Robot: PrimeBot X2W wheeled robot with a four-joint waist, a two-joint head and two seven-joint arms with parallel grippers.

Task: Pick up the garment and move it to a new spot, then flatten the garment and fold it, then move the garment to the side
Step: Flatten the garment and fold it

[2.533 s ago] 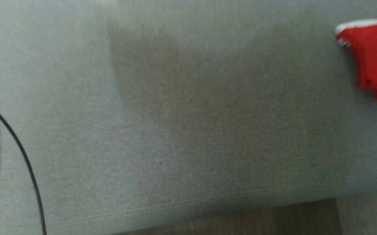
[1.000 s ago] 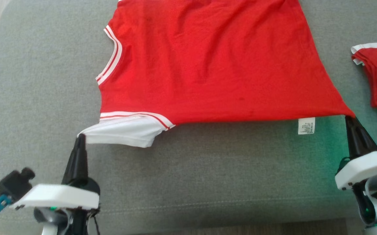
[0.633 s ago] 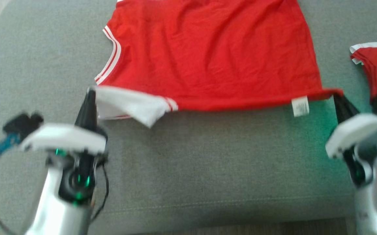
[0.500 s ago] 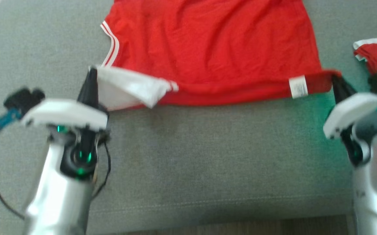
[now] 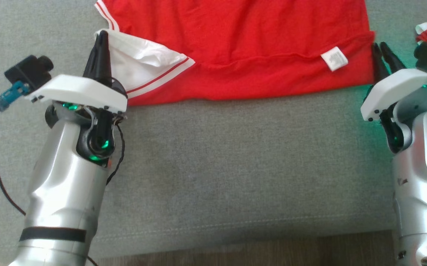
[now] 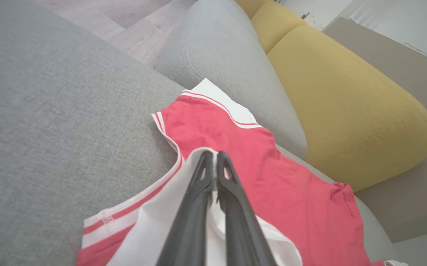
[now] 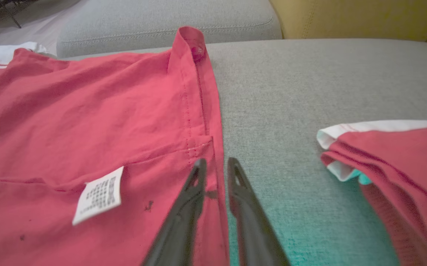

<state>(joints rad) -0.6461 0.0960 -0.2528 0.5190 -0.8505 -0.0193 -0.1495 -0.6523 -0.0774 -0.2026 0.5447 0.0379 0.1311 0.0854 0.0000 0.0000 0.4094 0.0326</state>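
Both grippers have moved away from the robot since a second ago, carrying the near edge of the red shirt (image 5: 254, 29) up and over, so that a band of it is now folded back onto the rest. The shirt lies spread across the far part of a grey sofa cushion (image 5: 235, 166), its folded edge running from left to right between the two grippers. The left gripper (image 5: 101, 37) is closed on the shirt's white sleeve (image 5: 139, 62), which has red stripes near its edge and lies turned over on the red cloth. From the left wrist, that gripper (image 6: 213, 155) has its two dark fingers pressed together with white cloth bunched around them, the shirt (image 6: 272, 177) stretching away beyond, and a yellow cushion (image 6: 346, 92) behind. The right gripper (image 5: 379, 46) sits at the shirt's right edge with its fingers slightly parted. From the right wrist, that gripper (image 7: 217, 162) has one finger over the shirt (image 7: 69, 111) and the other over bare cushion, with the stitched side edge running through the gap and no grip on it. A small white label (image 5: 334, 58) faces up on the folded band, near the right gripper; it also shows in the right wrist view (image 7: 98, 194). A second red garment (image 7: 394, 155), folded, with white trim, lies apart to the right. A strip of wooden floor (image 5: 272, 251) shows below the cushion's front edge.
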